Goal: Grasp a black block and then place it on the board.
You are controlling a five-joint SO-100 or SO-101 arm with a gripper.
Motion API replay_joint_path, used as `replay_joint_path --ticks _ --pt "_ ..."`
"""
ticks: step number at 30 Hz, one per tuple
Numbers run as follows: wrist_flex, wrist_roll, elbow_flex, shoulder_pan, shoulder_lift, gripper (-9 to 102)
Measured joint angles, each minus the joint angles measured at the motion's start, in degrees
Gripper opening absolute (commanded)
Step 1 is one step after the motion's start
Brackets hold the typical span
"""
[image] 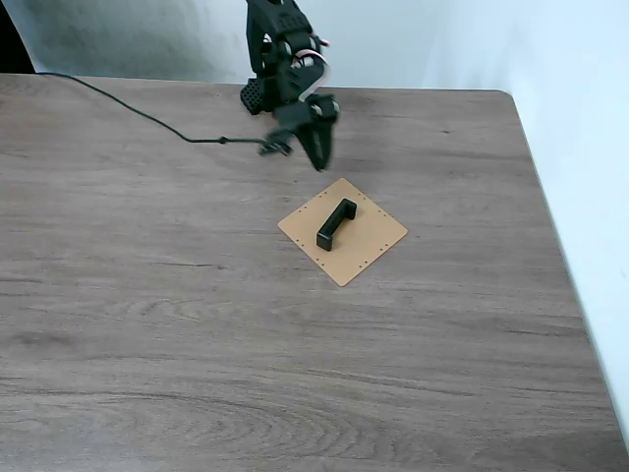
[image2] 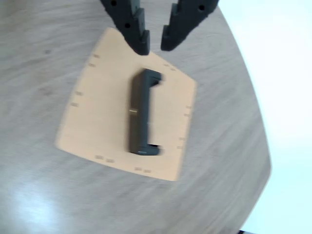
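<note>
The black block (image: 336,224) lies flat near the middle of the tan board (image: 369,244), which rests on the wooden table. In the wrist view the block (image2: 142,113) runs lengthwise down the board (image2: 92,126), its raised ends facing right. My gripper (image: 313,147) hangs above the table just behind the board's far corner. In the wrist view the gripper (image2: 154,45) is open with nothing between its fingers, and its tips hover just beyond the block's far end, apart from it.
A black cable (image: 138,113) trails across the table's back left toward the arm base. The table's right edge (image: 555,246) runs close to a white wall. Open wood surface lies in front of and left of the board.
</note>
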Motion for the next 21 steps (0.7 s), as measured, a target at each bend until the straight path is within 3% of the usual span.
replay_joint_path --ticks 3,13,21 --pt "0.18 2.29 6.15 2.55 6.15 0" --pt "0.97 29.0 21.97 9.4 22.94 0" --pt "-0.18 28.65 39.55 11.95 40.34 0"
